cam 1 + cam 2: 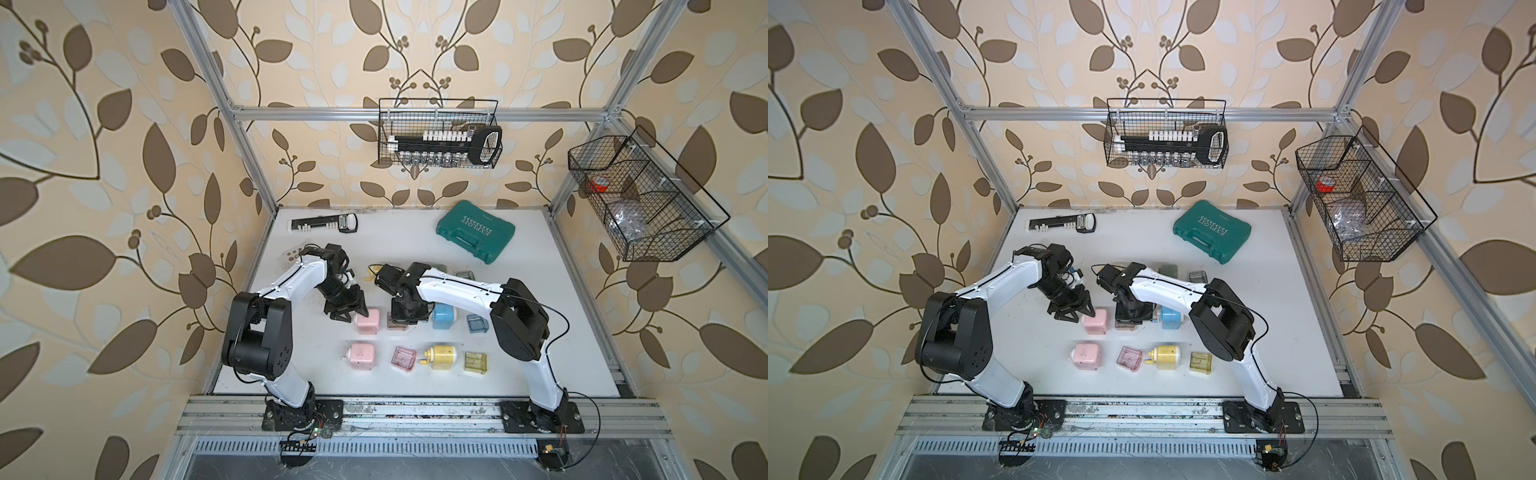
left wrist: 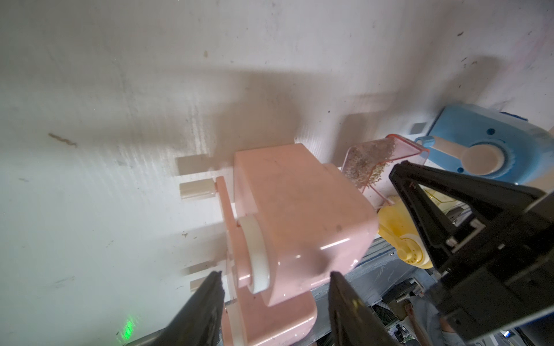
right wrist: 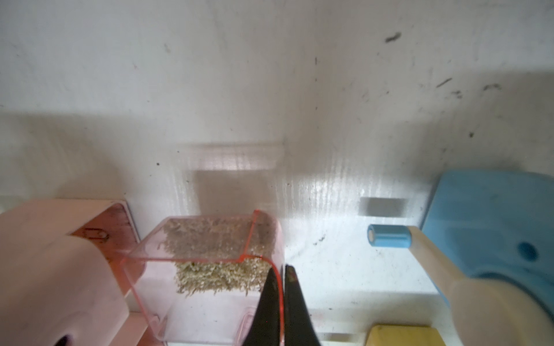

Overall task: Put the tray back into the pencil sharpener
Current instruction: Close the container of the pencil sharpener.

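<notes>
The pink pencil sharpener (image 1: pixel 368 322) (image 1: pixel 1096 322) lies on the white table. My left gripper (image 1: pixel 353 318) (image 2: pixel 274 274) is open, its jaws standing either side of the sharpener's (image 2: pixel 299 209) crank end, with a gap on one side. Right beside the sharpener is the clear pink tray (image 3: pixel 209 269) (image 2: pixel 368 161), which holds shavings. My right gripper (image 3: pixel 281 269) (image 1: pixel 401 322) is shut on the tray's side wall. The sharpener's (image 3: pixel 51 269) open slot faces the tray, a little apart from it. In both top views the right arm hides most of the tray.
A blue sharpener (image 1: pixel 444 316) and blue tray (image 1: pixel 477 323) sit just right of the right gripper. In front lie a second pink sharpener (image 1: pixel 360 356), pink tray (image 1: pixel 404 358), yellow sharpener (image 1: pixel 444 356) and yellow tray (image 1: pixel 476 362). A green case (image 1: pixel 476 230) is at the back.
</notes>
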Robot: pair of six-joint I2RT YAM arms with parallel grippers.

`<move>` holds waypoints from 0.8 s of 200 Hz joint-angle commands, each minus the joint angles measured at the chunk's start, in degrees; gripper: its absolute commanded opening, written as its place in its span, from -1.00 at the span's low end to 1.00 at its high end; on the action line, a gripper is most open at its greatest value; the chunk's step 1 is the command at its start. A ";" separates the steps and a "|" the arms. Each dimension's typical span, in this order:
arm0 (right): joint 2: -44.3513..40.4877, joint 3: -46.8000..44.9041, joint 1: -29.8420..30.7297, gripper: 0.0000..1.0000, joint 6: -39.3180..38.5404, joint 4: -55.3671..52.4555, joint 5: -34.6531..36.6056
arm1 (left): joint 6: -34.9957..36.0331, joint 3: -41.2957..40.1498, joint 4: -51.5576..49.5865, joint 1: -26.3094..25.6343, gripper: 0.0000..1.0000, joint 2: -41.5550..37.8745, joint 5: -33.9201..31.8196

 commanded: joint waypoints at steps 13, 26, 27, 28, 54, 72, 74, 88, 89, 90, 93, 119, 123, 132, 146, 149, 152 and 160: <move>0.97 0.13 0.27 -1.00 0.44 -0.14 -0.71 | 0.79 -1.00 0.22 -0.44 0.13 1.06 1.43; 1.17 0.19 0.35 -1.00 0.57 -0.09 -0.79 | 0.83 -1.14 0.44 -0.43 0.13 1.43 1.52; 1.18 0.16 0.35 -1.00 0.59 -0.06 -0.82 | 0.83 -1.14 0.48 -0.39 0.13 1.49 1.52; 1.18 0.19 0.31 -1.00 0.65 -0.04 -0.79 | 0.83 -1.14 0.51 -0.41 0.13 1.53 1.52; 1.60 0.19 0.32 -1.00 0.72 -0.05 -0.96 | 0.80 -1.00 0.79 -0.38 0.09 1.88 1.87; 1.88 0.19 0.38 -1.00 0.77 -0.03 -1.06 | 0.88 -1.04 0.70 -0.44 0.08 2.03 1.79; 1.86 0.21 0.36 -1.00 0.74 0.01 -0.97 | 0.89 -1.03 0.70 -0.44 0.08 2.03 1.79; 1.93 0.38 0.53 -1.00 0.87 -0.03 -0.98 | 1.02 -1.14 0.54 -0.41 0.07 2.08 1.63; 1.95 0.38 0.53 -1.00 0.83 0.01 -0.96 | 1.01 -1.14 0.53 -0.42 0.06 2.04 1.62; 1.96 0.39 0.53 -1.00 0.85 -0.01 -1.00 | 1.01 -1.14 0.53 -0.43 0.06 2.02 1.62; 2.01 0.43 0.53 -1.00 0.81 -0.07 -0.97 | 0.99 -1.10 0.49 -0.37 0.06 2.03 1.54; 2.68 0.89 0.62 -1.00 0.88 -0.12 -1.39 | 1.01 -1.06 0.40 -0.42 0.06 2.05 1.45; 2.88 1.05 0.66 -1.00 0.88 -0.11 -1.47 | 1.01 -1.06 0.36 -0.41 0.06 2.04 1.44; 3.11 1.09 0.69 -1.00 0.88 -0.08 -1.46 | 0.97 -1.04 0.44 -0.44 0.06 2.07 1.43; 3.43 1.27 0.73 -1.00 0.98 -0.08 -1.58 | 1.00 -1.07 0.36 -0.43 0.06 2.18 1.35; 3.39 1.25 0.76 -1.00 1.05 -0.04 -1.56 | 0.90 -1.08 0.35 -0.44 0.06 2.20 1.28; 3.47 1.39 0.78 -1.00 0.99 -0.05 -1.62 | 1.00 -1.07 0.35 -0.42 0.06 2.21 1.22; 3.63 1.43 0.85 -1.00 1.06 -0.08 -1.69 | 0.86 -1.08 0.35 -0.40 0.06 2.31 1.02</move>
